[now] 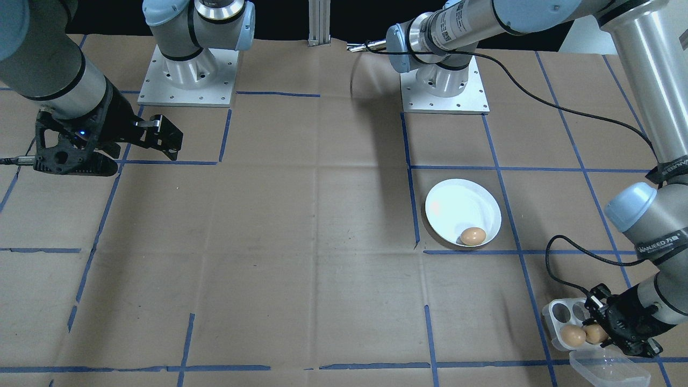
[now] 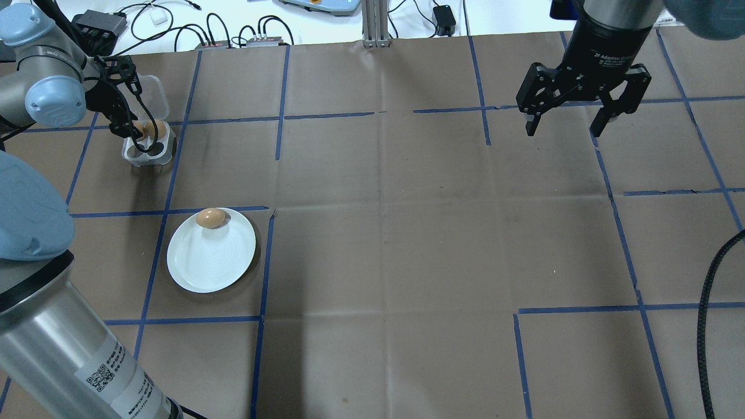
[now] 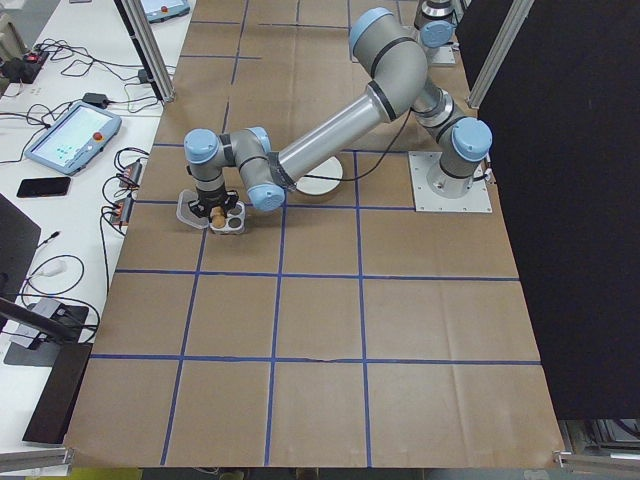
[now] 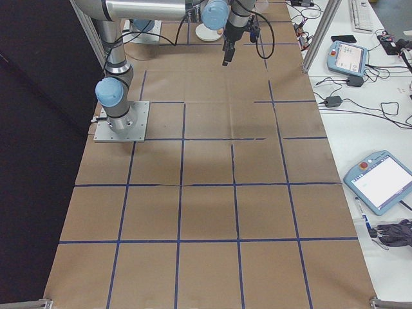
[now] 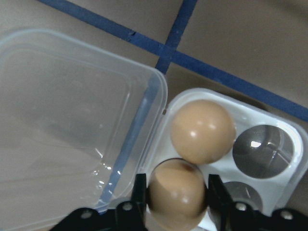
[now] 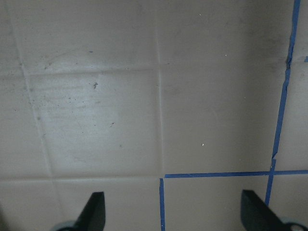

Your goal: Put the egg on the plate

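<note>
Left gripper (image 5: 175,192) sits down in the tray (image 5: 260,115), fingers (image 5: 139,192) flanking one egg (image 5: 177,199) and seemingly touching it. Squeezing too hard could crack the shell; lifting askew could nudge the neighbouring egg (image 5: 203,131) or drag the light tray. One more egg (image 2: 210,218) already lies on the plate (image 2: 204,267) by its rim, and a careless drop could strike it. Right gripper (image 2: 582,119) hangs spread, idle.

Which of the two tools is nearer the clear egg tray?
Left. The left tool is right at the egg tray, its fingers flanking an egg; the right tool hangs open far across the table.
</note>
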### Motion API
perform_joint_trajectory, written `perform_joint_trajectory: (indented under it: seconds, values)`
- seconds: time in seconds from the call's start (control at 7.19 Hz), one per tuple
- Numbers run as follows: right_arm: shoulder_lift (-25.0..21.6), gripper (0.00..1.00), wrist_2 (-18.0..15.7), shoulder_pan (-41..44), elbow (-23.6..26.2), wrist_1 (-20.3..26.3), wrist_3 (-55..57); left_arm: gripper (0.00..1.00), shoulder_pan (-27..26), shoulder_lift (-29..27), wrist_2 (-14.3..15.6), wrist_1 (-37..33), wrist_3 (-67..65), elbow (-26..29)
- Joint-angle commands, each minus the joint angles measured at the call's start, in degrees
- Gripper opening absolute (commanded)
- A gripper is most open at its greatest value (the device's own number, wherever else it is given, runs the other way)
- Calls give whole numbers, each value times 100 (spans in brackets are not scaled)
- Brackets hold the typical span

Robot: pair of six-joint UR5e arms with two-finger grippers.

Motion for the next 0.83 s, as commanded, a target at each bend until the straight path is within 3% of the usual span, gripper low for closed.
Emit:
perform_joint_trajectory:
  seconds: [0.0,0.28,0.7]
  values:
    - [0,100,3,0,0,0,0,32,-9,446,79,-197,-29,-55]
    - [0,100,-6,0,0,0,0,32,-61,1149,184,-1073,-1277,-335]
    - [0,100,3,0,0,0,0,32,-463,2247,193,-1201,-4588,-1781]
